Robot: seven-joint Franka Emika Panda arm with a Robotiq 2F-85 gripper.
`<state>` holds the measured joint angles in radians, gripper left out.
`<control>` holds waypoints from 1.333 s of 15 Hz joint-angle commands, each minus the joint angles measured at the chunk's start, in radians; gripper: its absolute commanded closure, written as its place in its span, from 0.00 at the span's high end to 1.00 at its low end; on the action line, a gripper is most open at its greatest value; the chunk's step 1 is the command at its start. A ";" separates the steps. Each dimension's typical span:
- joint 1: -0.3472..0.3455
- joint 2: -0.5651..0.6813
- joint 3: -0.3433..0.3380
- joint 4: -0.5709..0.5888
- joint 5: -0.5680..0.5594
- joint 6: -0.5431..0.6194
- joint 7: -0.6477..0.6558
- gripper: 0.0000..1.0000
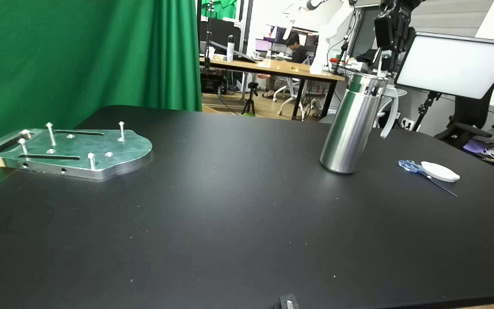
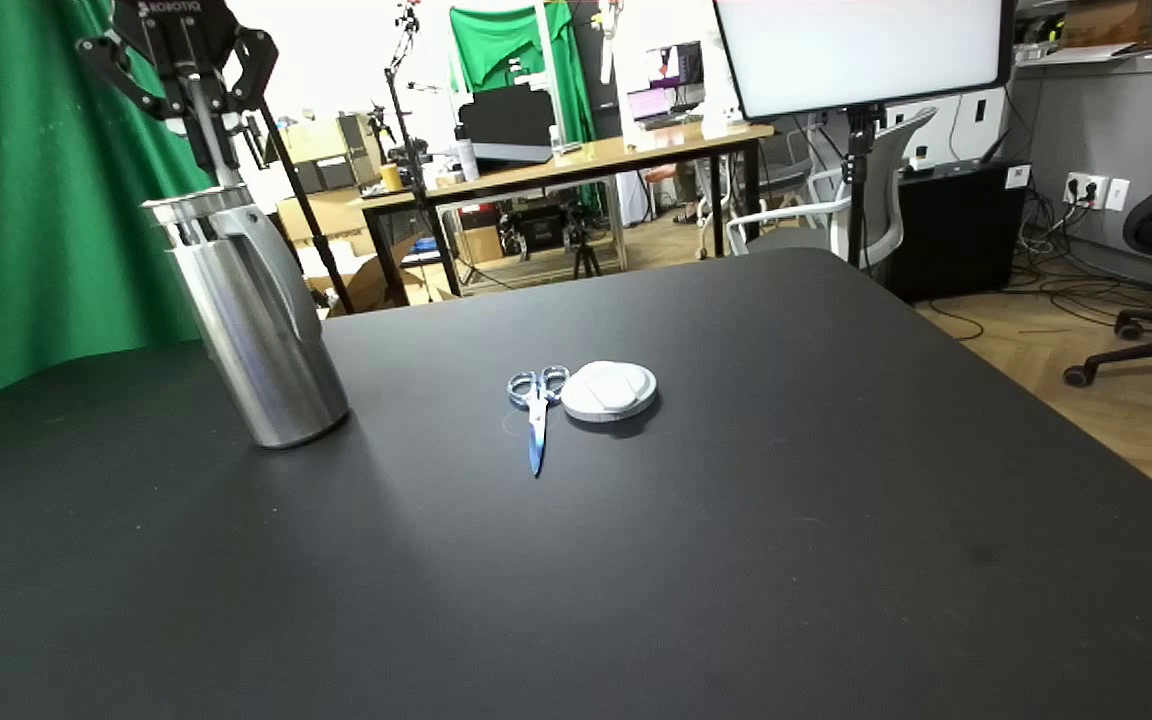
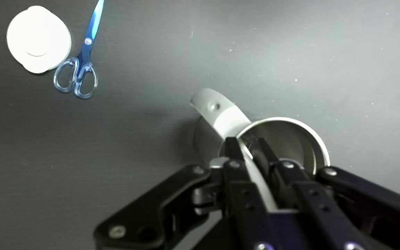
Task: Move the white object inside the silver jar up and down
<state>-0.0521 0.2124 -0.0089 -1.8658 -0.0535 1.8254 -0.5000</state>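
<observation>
Clamped on white object with end effector, above silver jar.
Lettered “ROBOTIQ” on end effector, upper left in an exterior view.

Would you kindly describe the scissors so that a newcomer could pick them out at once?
On the black table stands a tall, shiny silver jar. In an exterior view, the scissors lie to its right, beside a flat white piece. Unlike that rounded neighbour, they are slim and bluish, with clear loops and a tapering tip.
</observation>
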 commanded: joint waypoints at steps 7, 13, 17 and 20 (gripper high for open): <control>-0.004 -0.167 -0.002 0.083 0.019 -0.127 -0.097 0.04; 0.003 -0.146 -0.009 0.059 0.029 -0.076 -0.114 0.04; 0.002 -0.046 -0.001 0.025 0.004 -0.055 -0.092 0.04; -0.003 -0.006 0.006 0.042 0.007 -0.060 -0.098 0.04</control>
<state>-0.0528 0.1894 -0.0080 -1.8488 -0.0402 1.7775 -0.6070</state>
